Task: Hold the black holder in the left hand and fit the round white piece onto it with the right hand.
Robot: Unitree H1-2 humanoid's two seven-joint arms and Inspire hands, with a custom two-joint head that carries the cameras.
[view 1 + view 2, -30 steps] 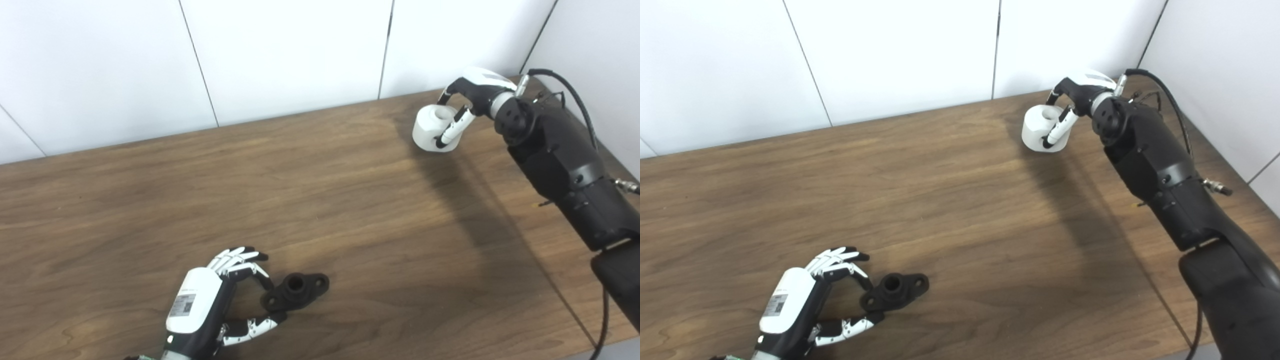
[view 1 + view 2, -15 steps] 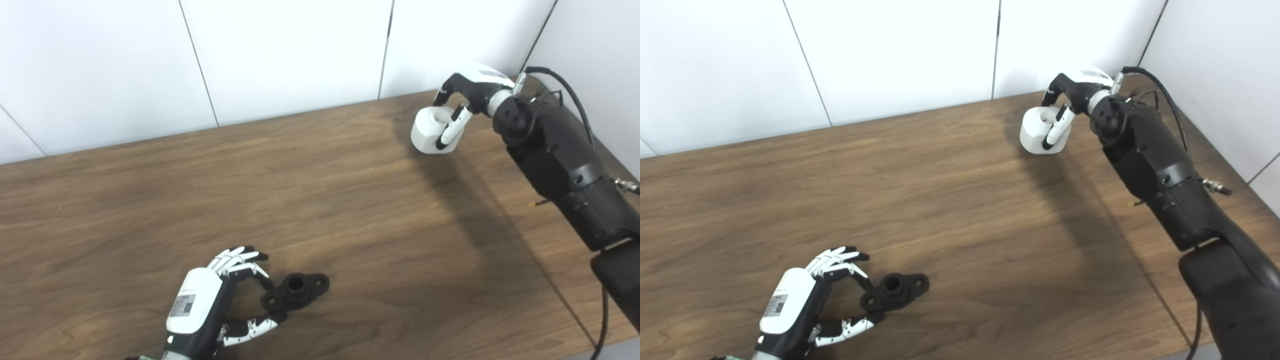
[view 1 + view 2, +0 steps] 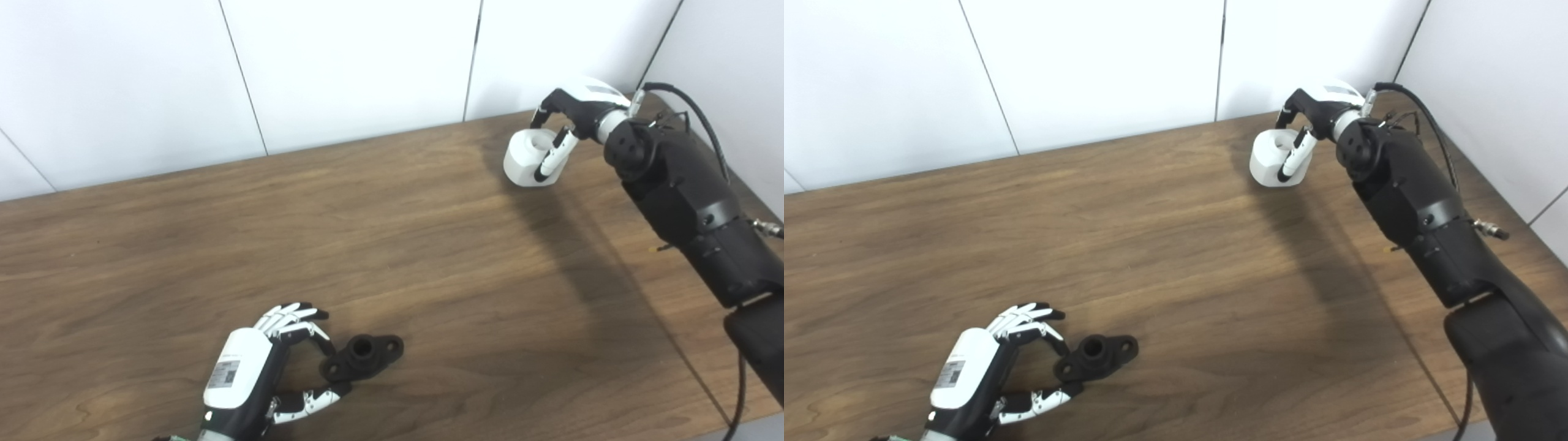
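Lying flat on the wooden table near its front edge, the black holder is held by the left hand, whose finger and thumb tips are closed on its left end. At the far right corner, the round white piece is clasped by the right hand, fingers curled over its top.

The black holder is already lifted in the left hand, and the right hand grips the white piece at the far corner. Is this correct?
Not quite. In the left eye view the black holder lies on the table, the left hand gripping its left end. The rest is correct: right hand, white piece.
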